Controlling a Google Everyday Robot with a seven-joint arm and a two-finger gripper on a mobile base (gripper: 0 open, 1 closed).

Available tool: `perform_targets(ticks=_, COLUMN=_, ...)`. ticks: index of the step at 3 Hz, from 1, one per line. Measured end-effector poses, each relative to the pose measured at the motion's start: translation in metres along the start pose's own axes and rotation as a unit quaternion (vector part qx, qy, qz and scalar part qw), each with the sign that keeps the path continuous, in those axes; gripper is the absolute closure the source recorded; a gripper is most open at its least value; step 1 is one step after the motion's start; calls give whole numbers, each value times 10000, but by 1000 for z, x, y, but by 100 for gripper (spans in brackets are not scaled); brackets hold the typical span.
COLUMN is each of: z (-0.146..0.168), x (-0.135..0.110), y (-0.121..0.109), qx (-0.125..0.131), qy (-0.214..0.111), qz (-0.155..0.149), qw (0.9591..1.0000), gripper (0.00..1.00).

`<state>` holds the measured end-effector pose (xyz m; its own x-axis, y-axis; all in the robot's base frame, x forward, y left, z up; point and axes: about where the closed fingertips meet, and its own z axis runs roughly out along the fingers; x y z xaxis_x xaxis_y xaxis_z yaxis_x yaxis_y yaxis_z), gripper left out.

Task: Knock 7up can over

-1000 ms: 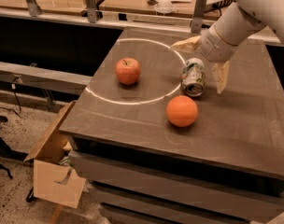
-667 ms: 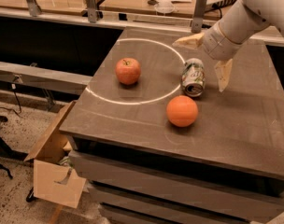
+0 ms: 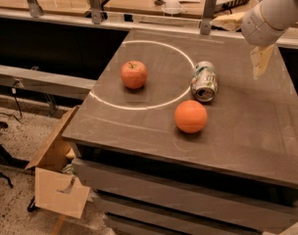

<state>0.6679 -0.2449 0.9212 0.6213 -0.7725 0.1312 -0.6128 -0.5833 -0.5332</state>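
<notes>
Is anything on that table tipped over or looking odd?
Yes: the 7up can lies on its side at the white circle's right edge, behind the orange. The apple sits upright. The pincer hangs open above the table's far right, touching nothing.

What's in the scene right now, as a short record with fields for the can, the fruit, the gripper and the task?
7up can: lying on its side at the right edge of the white circle, metal end toward the camera
apple: inside the circle, left of the can
orange: nearer the camera than the can, just outside the circle
gripper: above the far right of the table, apart from the can, fingers open
task: can is knocked over
</notes>
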Motion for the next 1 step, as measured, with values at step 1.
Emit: perform_targets(ticks=1, z=0, x=1, y=0, qx=2, qy=10, qz=0, qw=10000, gripper=0)
